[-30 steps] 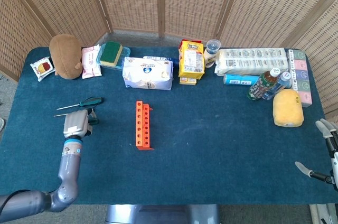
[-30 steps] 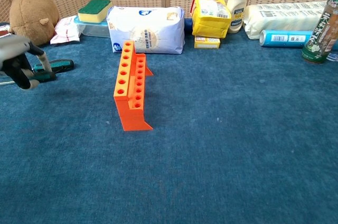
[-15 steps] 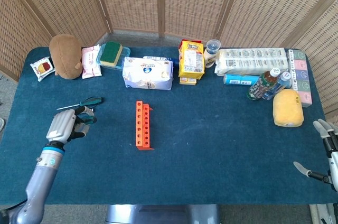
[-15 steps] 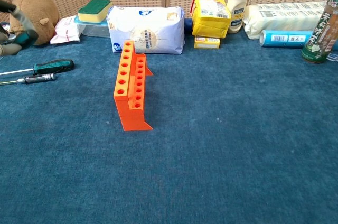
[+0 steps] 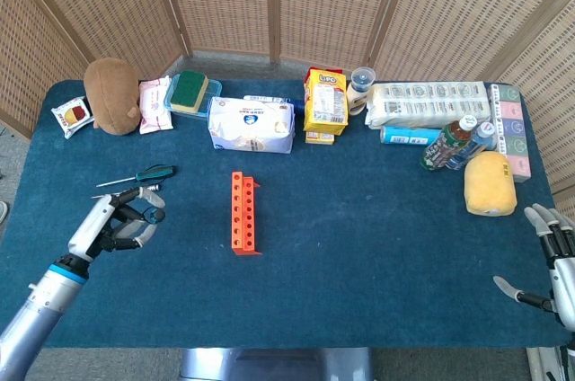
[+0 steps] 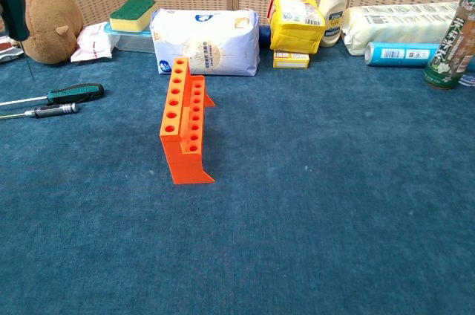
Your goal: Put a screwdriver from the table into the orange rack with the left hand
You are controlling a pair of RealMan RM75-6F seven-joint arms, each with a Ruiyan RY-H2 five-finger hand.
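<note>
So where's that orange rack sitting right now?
In the head view, the orange rack stands left of the table's centre, in front of the white tissue pack, with the left hand off to its left.

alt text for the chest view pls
An orange rack with empty holes stands upright on a blue table. Two screwdrivers lie to its left; a third hangs upright at the top left edge. Packages and a plush toy line the back.
</note>
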